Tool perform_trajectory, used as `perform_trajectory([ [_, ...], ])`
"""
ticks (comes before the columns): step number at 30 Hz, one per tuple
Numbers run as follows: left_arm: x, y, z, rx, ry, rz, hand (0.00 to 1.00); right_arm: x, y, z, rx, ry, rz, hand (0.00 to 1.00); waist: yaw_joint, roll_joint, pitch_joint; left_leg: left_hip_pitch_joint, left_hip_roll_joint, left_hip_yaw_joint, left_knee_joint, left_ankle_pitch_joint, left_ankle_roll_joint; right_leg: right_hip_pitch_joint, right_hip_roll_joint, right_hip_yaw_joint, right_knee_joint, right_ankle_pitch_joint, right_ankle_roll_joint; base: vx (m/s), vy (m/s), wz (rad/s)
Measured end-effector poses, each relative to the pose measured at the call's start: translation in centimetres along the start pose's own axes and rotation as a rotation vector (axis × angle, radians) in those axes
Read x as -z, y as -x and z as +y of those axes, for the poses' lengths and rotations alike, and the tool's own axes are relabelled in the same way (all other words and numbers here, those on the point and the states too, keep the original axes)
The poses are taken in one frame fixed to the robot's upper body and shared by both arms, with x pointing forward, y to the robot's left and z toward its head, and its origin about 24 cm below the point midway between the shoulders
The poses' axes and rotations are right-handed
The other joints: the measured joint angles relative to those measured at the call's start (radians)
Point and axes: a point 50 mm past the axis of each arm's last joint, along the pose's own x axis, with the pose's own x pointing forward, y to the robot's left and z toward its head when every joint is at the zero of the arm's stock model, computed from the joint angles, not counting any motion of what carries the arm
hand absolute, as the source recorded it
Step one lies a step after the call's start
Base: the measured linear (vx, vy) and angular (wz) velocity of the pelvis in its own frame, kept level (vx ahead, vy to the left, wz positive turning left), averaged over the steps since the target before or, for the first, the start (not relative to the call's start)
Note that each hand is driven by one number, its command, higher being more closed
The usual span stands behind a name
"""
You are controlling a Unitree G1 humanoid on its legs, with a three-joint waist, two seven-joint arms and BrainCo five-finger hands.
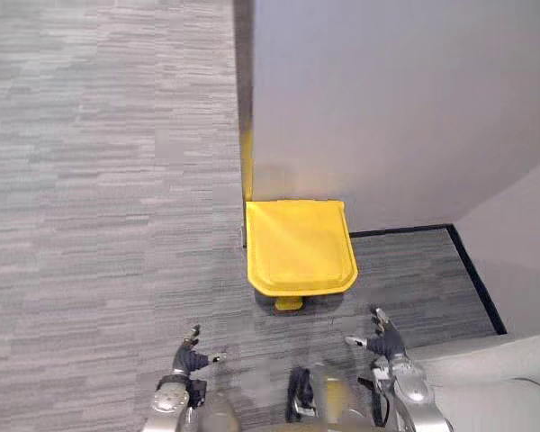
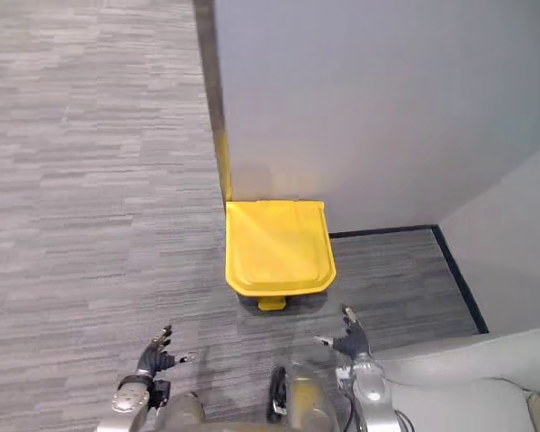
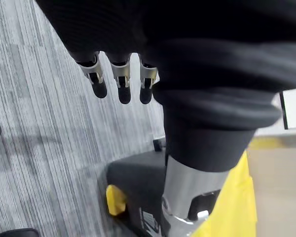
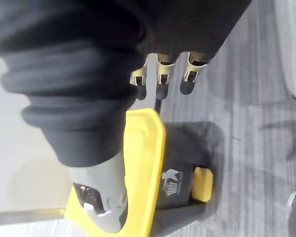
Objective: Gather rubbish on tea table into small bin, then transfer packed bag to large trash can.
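Hanging low in front of me, my left hand (image 1: pixel 191 360) has its fingers (image 3: pixel 119 84) straight and slightly spread, with nothing in them. My right hand (image 1: pixel 387 340) is the same: fingers (image 4: pixel 160 74) loose and extended, thumb out to the side, palm bare. Both hands are over the carpet (image 1: pixel 99 180) and touch nothing, the left well apart from the right.

Ahead of them and roughly between them stands the can (image 1: pixel 299 245). Its yellow lid (image 4: pixel 143 163) is down flat over a dark body (image 3: pixel 138 182). A small yellow pedal (image 1: pixel 288 304) sticks out at the base on the side facing me, resting near the floor. My right hand is nearer the can than my left, and the right wrist view shows the lid's rim and the pedal just past my fingertips, though not in contact. From the left wrist the dark body and the pedal show beyond my thumb side.

The can's back is against a pale wall (image 1: pixel 396 108), right at the wall's outer corner, where a yellow strip (image 1: pixel 247 162) runs up the edge. A black skirting (image 1: pixel 472 270) lines the foot of the wall to my right of the can. Low on my right lies a pale grey padded edge (image 1: pixel 495 378); I cannot tell what it belongs to.
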Motion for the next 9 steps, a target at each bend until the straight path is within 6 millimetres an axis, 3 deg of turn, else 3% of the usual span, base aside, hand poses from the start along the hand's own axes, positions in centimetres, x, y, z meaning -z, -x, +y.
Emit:
perform_trajectory([
  [2,-0.1,-0.1,-0.5,0.004,0.015,-0.002,0.00,1.5,-0.2,-0.3,0.015,-0.034,0.077,0.00,0.001,0.028,-0.027,0.017,0.001,0.002,-0.084,0.041,0.023,0.018,0.027,0.000,-0.085,0.050,-0.010,-0.06,-0.051,-0.16],
  [4,0.3,-0.1,-0.5,0.001,0.019,0.015,0.00,2.5,-0.1,-0.5,0.027,-0.054,0.129,0.00,0.001,0.040,-0.034,0.039,-0.007,0.000,-0.147,0.078,0.021,0.030,0.035,0.001,-0.126,0.078,-0.011,-0.07,-0.001,-0.02],
  [9,1.7,0.3,-0.6,0.002,0.020,0.075,0.00,3.7,0.2,-0.9,0.045,-0.072,0.180,0.00,0.003,0.041,-0.041,0.053,-0.039,-0.002,-0.183,0.103,0.024,0.052,0.022,0.012,-0.181,0.124,0.009,-0.09,0.050,0.02],
])
